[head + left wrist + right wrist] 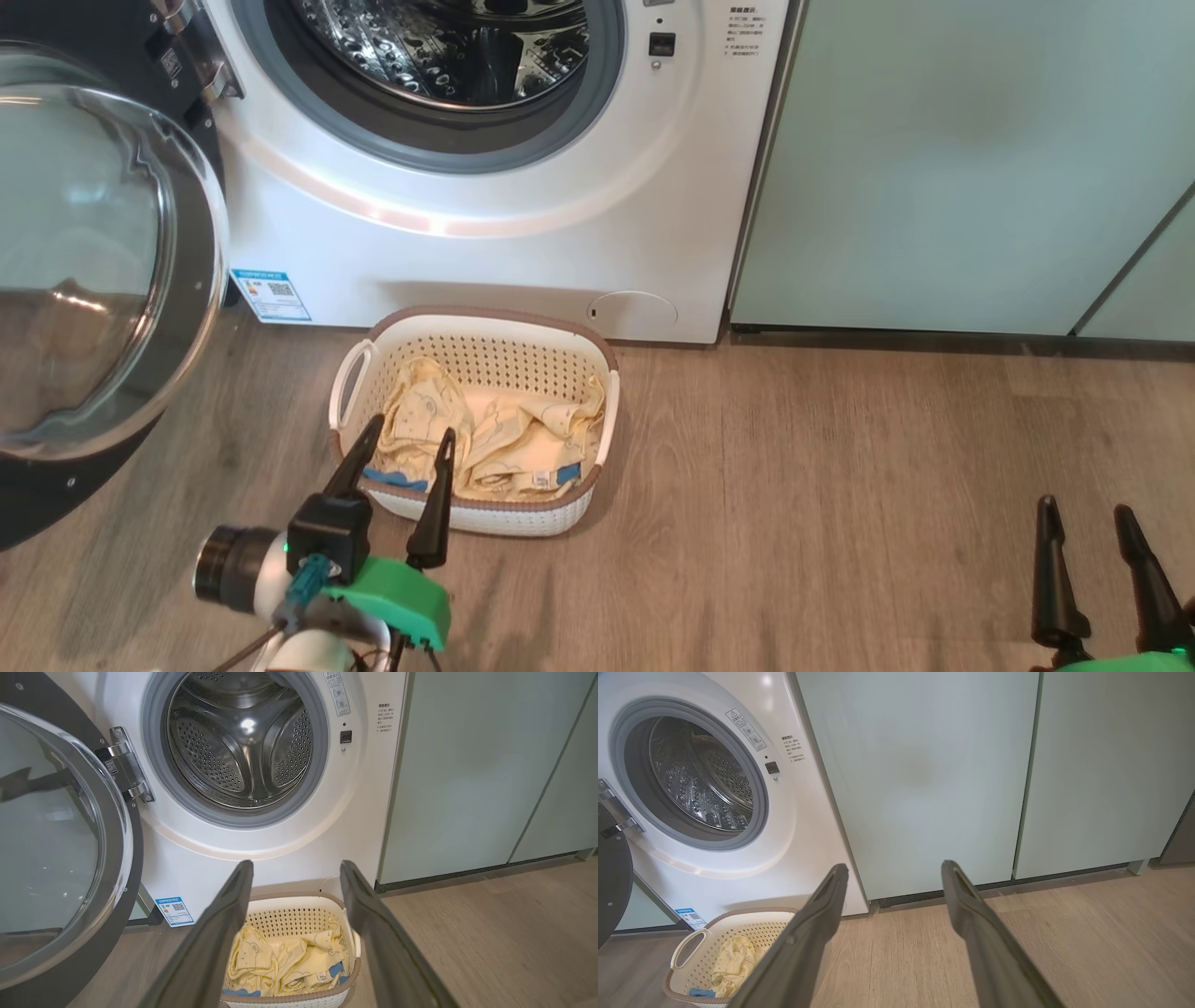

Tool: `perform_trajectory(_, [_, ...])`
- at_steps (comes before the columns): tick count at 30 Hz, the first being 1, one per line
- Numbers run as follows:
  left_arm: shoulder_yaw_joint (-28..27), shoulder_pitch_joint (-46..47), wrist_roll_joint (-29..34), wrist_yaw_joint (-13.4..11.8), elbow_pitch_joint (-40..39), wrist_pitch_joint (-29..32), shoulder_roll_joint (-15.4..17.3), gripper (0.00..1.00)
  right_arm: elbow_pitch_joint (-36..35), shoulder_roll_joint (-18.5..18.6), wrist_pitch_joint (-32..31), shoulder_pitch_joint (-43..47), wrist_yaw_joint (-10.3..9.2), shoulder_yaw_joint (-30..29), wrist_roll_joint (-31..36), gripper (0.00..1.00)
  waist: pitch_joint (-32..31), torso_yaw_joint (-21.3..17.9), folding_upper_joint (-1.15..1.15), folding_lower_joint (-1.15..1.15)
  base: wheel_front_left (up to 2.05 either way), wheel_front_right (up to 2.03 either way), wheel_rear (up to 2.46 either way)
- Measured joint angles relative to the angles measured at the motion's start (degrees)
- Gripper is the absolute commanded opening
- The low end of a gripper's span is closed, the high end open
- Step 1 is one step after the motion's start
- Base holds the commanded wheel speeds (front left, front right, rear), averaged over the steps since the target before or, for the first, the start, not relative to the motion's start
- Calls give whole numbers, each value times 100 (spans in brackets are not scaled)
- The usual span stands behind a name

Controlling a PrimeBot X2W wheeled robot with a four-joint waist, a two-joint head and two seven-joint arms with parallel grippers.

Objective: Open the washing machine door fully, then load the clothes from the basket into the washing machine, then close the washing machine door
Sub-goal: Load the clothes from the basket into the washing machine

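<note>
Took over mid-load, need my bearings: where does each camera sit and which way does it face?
Head view: on the head, looking forward and down at the washing machine, open door and basket; left gripper lower left, right gripper lower right.
Left wrist view: on the left wrist, looking along its fingers at the clothes and drum.
Right wrist view: on the right wrist, facing the cabinets past its fingers.
Shared: all three show washing machine and basket.

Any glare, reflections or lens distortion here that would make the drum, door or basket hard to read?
Head view: the washing machine door glass carries strong reflections. Left wrist view: a bright highlight sits on the drum, while the clothes are evenly lit. Right wrist view: the wide-angle lens tilts and bows the washing machine, with a small glare spot near its top edge.
</note>
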State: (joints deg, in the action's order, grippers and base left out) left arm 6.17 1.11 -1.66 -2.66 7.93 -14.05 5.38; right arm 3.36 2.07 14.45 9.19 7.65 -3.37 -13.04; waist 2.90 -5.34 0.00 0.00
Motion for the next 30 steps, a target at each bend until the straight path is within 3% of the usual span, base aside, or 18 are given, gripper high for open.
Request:
perform_trajectory(8, [29,-2,-43,-36,-142,-9,52,100,-7,-1,0,0,0,5,-16,100,-8,-28,0,-1,86,-86,0])
perform_trajectory(22, [97,14,-129,-88,-157,-18,55,100,-25,-5,0,-29,0,13,-60,100,109,-10,0,1,181,-181,0])
perform_trajectory(30, [138,27,-130,-88,-154,-19,60,100,-19,-7,0,-66,0,23,-110,100,126,-2,0,-1,76,-76,0])
